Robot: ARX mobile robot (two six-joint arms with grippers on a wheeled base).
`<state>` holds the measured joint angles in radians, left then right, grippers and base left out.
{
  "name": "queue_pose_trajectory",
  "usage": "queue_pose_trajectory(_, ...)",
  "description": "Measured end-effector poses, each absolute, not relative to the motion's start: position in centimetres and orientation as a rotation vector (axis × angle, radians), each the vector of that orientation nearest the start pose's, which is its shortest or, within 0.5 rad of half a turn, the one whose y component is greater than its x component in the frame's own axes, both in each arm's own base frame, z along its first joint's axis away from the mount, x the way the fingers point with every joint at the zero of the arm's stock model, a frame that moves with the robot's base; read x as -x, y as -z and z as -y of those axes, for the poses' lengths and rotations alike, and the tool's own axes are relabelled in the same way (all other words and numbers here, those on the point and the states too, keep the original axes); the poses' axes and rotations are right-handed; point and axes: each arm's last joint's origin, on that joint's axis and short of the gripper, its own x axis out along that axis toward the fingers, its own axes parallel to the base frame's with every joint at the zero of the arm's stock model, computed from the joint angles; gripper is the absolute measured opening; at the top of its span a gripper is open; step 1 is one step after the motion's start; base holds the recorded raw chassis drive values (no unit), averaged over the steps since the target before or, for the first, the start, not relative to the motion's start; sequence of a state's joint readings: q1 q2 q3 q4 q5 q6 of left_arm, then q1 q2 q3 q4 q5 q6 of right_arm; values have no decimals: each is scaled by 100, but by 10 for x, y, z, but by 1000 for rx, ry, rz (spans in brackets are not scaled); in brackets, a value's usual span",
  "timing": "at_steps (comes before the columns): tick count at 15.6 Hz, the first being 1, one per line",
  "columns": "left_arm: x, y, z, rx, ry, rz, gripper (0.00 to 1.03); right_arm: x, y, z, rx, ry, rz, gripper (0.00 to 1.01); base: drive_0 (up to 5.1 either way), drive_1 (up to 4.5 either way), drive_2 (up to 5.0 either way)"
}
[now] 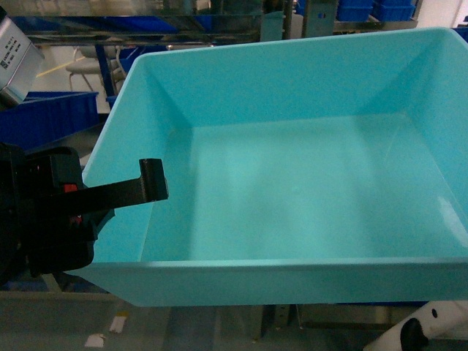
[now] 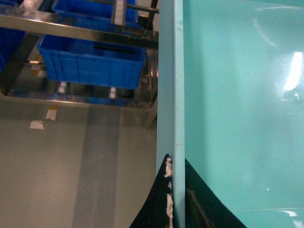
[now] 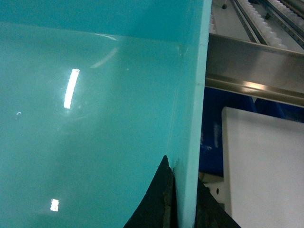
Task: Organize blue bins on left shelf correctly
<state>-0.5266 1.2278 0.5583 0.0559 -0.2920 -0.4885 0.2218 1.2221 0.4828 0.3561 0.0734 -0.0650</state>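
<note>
A large light turquoise blue bin (image 1: 307, 175) is held up off the floor and fills most of the head view; it is empty inside. My left gripper (image 2: 175, 199) is shut on the bin's left wall, and one black finger (image 1: 152, 180) shows inside that wall. My right gripper (image 3: 185, 199) is shut on the bin's right wall (image 3: 194, 95), one finger on each side. The right gripper is out of frame in the head view. A shelf shows as steel rails (image 1: 146, 29) beyond the bin, with white roller tracks (image 3: 251, 14) behind a front rail (image 3: 256, 66).
Ribbed royal-blue bins sit on the rack: one low at the left (image 2: 90, 59), another behind my left arm (image 1: 44, 117), more at the top right (image 1: 365, 9). A white panel (image 3: 263, 166) stands close to the right wall. Grey floor (image 2: 61, 166) lies below, with tape scraps.
</note>
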Motion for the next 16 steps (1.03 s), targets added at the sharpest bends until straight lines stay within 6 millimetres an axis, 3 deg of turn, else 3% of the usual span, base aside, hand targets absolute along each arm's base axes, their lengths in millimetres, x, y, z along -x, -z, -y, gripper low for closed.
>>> queue_pose_trajectory(16, -211, -192, 113, 229, 84, -600, 2, -236, -195, -51, 121, -159, -372, 2, -501, 244, 244)
